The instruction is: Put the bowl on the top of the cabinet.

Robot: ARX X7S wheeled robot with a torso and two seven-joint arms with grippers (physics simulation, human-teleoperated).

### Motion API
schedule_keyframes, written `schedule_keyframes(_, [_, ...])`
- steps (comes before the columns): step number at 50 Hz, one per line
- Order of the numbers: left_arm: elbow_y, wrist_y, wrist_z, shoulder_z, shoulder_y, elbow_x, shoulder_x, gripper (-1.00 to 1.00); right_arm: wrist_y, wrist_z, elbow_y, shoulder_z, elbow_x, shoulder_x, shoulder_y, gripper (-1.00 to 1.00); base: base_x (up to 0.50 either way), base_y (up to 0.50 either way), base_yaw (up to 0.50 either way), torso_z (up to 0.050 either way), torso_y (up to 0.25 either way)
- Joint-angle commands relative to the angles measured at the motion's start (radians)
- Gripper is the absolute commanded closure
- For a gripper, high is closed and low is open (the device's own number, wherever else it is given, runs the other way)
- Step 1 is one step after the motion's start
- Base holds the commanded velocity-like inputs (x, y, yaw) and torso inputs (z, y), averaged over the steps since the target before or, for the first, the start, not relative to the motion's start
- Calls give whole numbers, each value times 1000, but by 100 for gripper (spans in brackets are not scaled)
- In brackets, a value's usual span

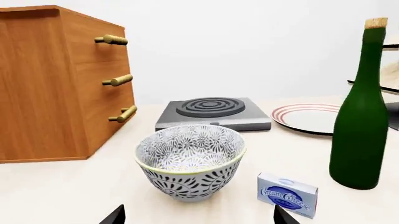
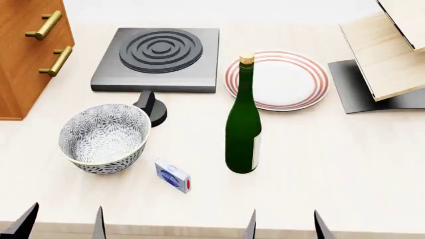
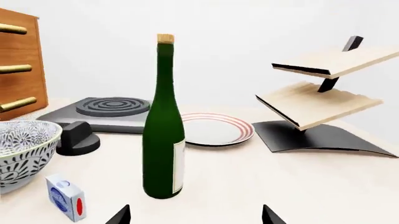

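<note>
The bowl (image 2: 105, 137), deep and white with a dense grey leaf pattern, stands upright on the pale table at the front left. It also shows in the left wrist view (image 1: 190, 161) and at the edge of the right wrist view (image 3: 22, 149). The orange-brown cabinet (image 2: 27, 55) with brass bar handles stands at the far left; in the left wrist view (image 1: 56, 88) three handles show. My left gripper (image 2: 63, 226) is open and empty near the table's front edge, short of the bowl; its tips show in the left wrist view (image 1: 198, 217). My right gripper (image 2: 284, 226) is open and empty in front of the bottle.
A tall green corked bottle (image 2: 244, 127) stands mid-table. A small blue cream cheese box (image 2: 173, 176) lies beside the bowl. A grey hotplate (image 2: 159, 57) with a black knob (image 2: 151, 105), a red-ringed plate (image 2: 282, 79) and a pale wooden rack (image 2: 391, 50) stand behind.
</note>
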Motion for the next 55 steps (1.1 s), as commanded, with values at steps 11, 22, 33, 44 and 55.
schedule_keyframes(11, [220, -180, -46, 43, -73, 11, -30, -100, 168, 34, -238, -14, 4, 49, 60, -100, 0, 0, 0, 0, 0])
schedule_keyframes(22, [249, -192, -62, 49, -76, -10, -41, -100, 184, 57, -262, -9, 13, 58, 65, -100, 0, 0, 0, 0, 0])
schedule_keyframes(33, [291, -204, -78, 53, -67, -25, -56, -100, 200, 74, -290, -3, 32, 64, 61, -100, 0, 0, 0, 0, 0])
schedule_keyframes(44, [293, -207, -91, 58, -70, -40, -64, -100, 185, 88, -284, -10, 27, 78, 59, -100, 0, 260, 0, 0, 0])
schedule_keyframes(55, [295, -201, -102, 62, -66, -51, -75, -100, 177, 97, -289, -16, 38, 85, 54, -100, 0, 153, 0, 0, 0])
